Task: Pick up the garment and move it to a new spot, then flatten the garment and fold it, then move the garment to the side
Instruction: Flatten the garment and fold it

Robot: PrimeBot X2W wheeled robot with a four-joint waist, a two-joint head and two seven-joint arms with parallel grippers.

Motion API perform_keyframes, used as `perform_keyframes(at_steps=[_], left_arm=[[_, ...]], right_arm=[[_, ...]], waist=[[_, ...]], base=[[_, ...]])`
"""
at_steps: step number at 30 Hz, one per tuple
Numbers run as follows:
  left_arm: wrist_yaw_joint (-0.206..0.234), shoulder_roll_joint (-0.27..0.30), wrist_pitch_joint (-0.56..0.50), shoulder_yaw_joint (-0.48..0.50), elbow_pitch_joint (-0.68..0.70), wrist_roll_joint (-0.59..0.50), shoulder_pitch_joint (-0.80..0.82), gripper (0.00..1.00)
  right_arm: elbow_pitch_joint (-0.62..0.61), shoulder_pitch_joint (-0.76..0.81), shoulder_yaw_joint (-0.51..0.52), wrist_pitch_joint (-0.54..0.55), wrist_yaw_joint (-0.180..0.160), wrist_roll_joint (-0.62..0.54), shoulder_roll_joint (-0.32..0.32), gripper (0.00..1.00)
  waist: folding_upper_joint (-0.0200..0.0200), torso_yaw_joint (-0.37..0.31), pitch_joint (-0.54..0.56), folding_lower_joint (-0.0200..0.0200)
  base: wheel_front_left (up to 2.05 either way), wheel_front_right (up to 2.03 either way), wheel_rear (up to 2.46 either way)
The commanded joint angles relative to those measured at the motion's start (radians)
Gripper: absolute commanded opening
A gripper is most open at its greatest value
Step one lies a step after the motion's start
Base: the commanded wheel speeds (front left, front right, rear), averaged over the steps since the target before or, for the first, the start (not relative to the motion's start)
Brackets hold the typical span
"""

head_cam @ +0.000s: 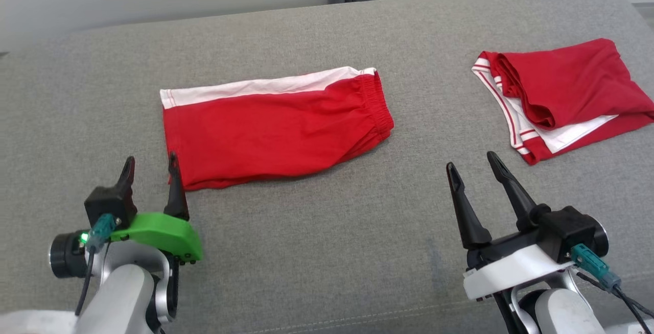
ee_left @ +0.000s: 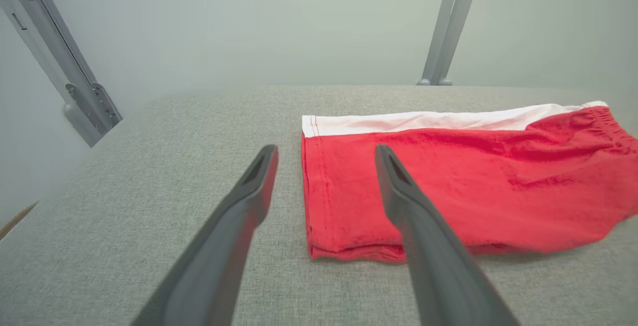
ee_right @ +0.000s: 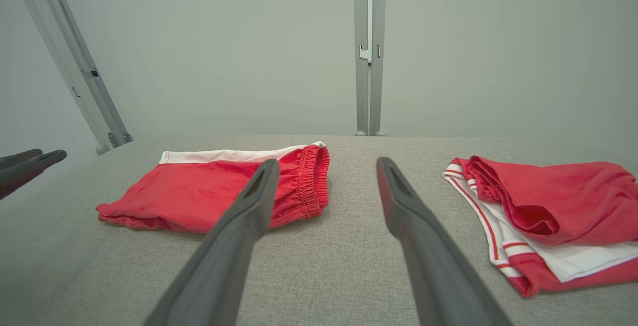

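Observation:
The garment (head_cam: 271, 127) is a pair of red shorts with a white side stripe, folded flat in the middle of the grey cushion (head_cam: 317, 232). Its hem end (ee_left: 319, 191) lies near my left gripper (head_cam: 151, 164), which stands open at the lower left corner of the garment, one finger (ee_left: 398, 186) over the red cloth, nothing held. In the right wrist view the garment (ee_right: 214, 186) lies left of centre. My right gripper (head_cam: 472, 162) is open and empty over bare cushion, between the two red pieces of clothing.
A second folded red piece of clothing (head_cam: 562, 94) with white and red striped trim lies at the right of the cushion, also in the right wrist view (ee_right: 548, 216). Grey metal posts (ee_right: 369, 52) stand behind the cushion against a pale wall.

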State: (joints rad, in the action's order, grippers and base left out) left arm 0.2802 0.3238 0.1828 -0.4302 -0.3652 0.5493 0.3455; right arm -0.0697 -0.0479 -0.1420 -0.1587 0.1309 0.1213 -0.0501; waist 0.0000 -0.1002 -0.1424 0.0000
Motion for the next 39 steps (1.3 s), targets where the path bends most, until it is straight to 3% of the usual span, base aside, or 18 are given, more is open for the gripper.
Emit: perform_keyframes(at_steps=[1, 5, 13, 17, 26, 39], left_arm=[[-0.006, -0.006, 0.012, 0.003, 0.004, 0.003, -0.026, 1.0], [-0.039, -0.034, 0.075, 0.04, 0.057, 0.017, -0.089, 1.0], [-0.149, -0.085, 0.082, 0.131, 0.221, -0.067, -0.249, 1.0], [-0.197, -0.093, 0.082, 0.151, 0.232, -0.088, -0.323, 1.0], [-0.226, -0.087, 0.082, 0.222, 0.258, -0.108, -0.438, 1.0], [-0.24, -0.063, 0.075, 0.188, 0.221, -0.133, -0.459, 1.0]], right_arm=[[0.003, 0.012, 0.005, -0.002, -0.001, 0.01, -0.001, 1.0], [0.03, 0.031, 0.049, -0.008, -0.001, 0.033, -0.001, 1.0], [0.092, 0.046, 0.106, -0.016, -0.001, 0.06, -0.001, 1.0], [0.126, 0.057, 0.124, -0.021, -0.001, 0.065, -0.001, 1.0], [0.2, 0.071, 0.143, -0.013, -0.001, 0.053, -0.001, 1.0], [0.236, 0.072, 0.121, -0.024, 0.0, 0.054, -0.001, 1.0]], waist=[[0.0, 0.023, 0.029, 0.0], [0.0, 0.055, 0.072, 0.0], [0.0, 0.106, 0.147, 0.0], [0.0, 0.129, 0.171, 0.0], [0.0, 0.15, 0.208, 0.0], [0.0, 0.145, 0.207, 0.0]], base=[[0.0, 0.0, 0.0], [0.0, 0.0, 0.0], [0.0, 0.0, 0.0], [0.0, 0.0, 0.0], [0.0, 0.0, 0.0], [0.0, 0.0, 0.0]])
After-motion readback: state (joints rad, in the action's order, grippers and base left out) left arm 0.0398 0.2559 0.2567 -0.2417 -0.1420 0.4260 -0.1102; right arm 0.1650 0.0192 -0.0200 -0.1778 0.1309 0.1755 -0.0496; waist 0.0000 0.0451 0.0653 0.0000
